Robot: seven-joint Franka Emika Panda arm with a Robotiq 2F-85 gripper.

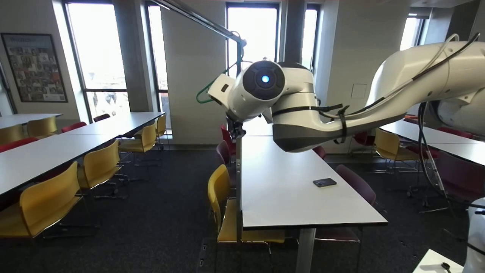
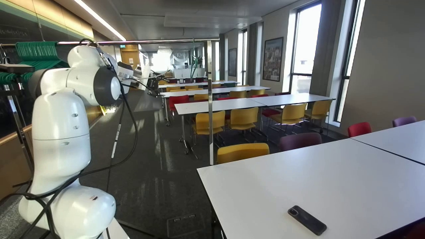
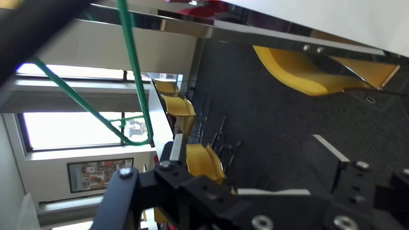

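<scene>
My gripper [image 3: 254, 148] stands open in the wrist view, its two fingers wide apart. Between the pads I see only dark floor and chair legs; nothing is held. A green hanger [image 3: 137, 76] hangs beyond the left finger, apart from it in the picture. In an exterior view this hanger [image 1: 205, 101] shows beside the wrist, near the metal post. There the gripper [image 1: 237, 131] points down beneath the arm's end, partly hidden. It also appears small and dark at the arm's end in an exterior view, the gripper [image 2: 154, 85] reaching out over the aisle.
A metal rail [image 2: 132, 42] on an upright post [image 2: 210, 99] crosses near the arm. Many green hangers [image 2: 36, 49] crowd its end by the robot. A dark phone [image 1: 324, 182] lies on the white table [image 1: 280, 204]. Yellow chairs [image 1: 219, 193] stand beside it. Cables run along the arm.
</scene>
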